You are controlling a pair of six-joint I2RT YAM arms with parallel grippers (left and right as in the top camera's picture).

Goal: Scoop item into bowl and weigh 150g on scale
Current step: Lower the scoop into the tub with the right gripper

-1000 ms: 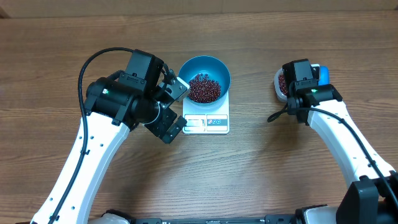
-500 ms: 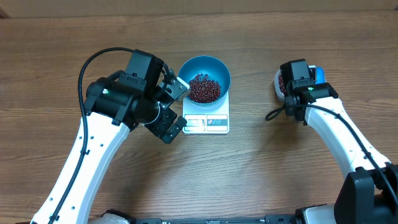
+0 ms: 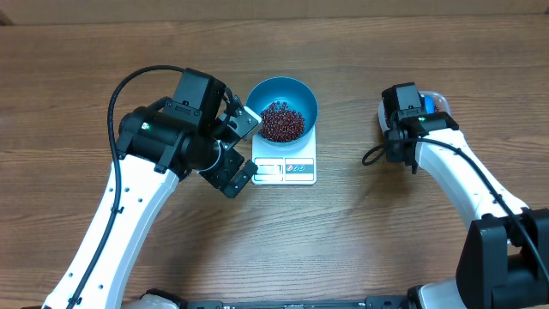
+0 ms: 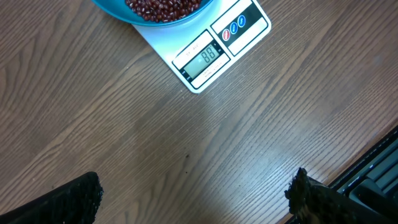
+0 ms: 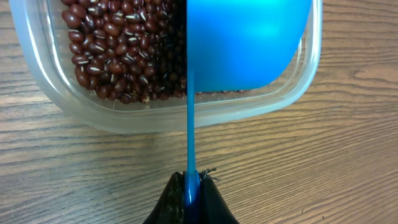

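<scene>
Beans [image 3: 281, 122] are seen in the bowl [image 3: 257, 93] on the scale [image 3: 286, 170]; more scooping is judged needed, the scoop [image 5: 249, 43] clamped by right fingers [image 5: 209, 200], left fingers [image 4: 68, 202] held apart

Left wrist view, looking down on the wooden table [image 4: 124, 137]. At 12 o'clock, cut by the frame edge, is the blue bowl [image 4: 111, 9] holding dark red-brown beans [image 4: 161, 7]; it rests on the white scale [image 4: 214, 43]. The scale's display [image 4: 204, 56] and its blue-marked panel [image 4: 235, 26] face 5 o'clock; the digits are too small to read with certainty. The left gripper [image 4: 189, 202] spreads wide over bare table, with its dark fingers [image 4: 68, 202] at 7 and 5 o'clock. A dark strip [image 4: 373, 177] crosses the corner at 4 o'clock.
</scene>
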